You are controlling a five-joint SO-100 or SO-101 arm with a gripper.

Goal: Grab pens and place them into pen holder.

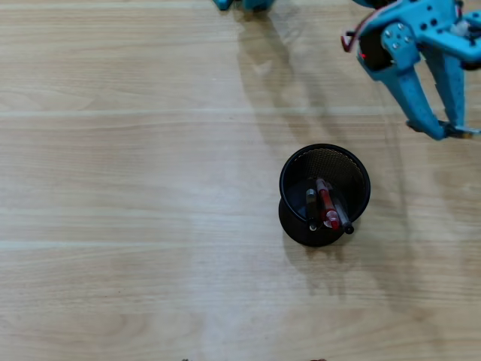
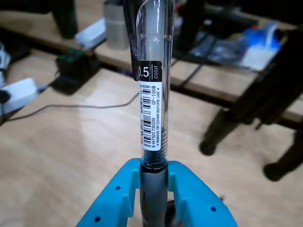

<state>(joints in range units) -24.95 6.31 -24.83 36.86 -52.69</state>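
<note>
In the overhead view the black mesh pen holder stands right of the table's centre. Three pens lean inside it: a red and clear one and dark ones on either side. My blue gripper hovers up and to the right of the holder, apart from it. The wrist view shows the gripper shut on a clear-barrelled pen with a barcode label, and the pen stands straight out from between the fingers. From overhead only a small grey bit of that pen shows.
The light wooden table stretches left of and below the holder. Part of the blue arm base sits at the top edge. In the wrist view, beyond the table, are a power strip, cables and dark furniture legs.
</note>
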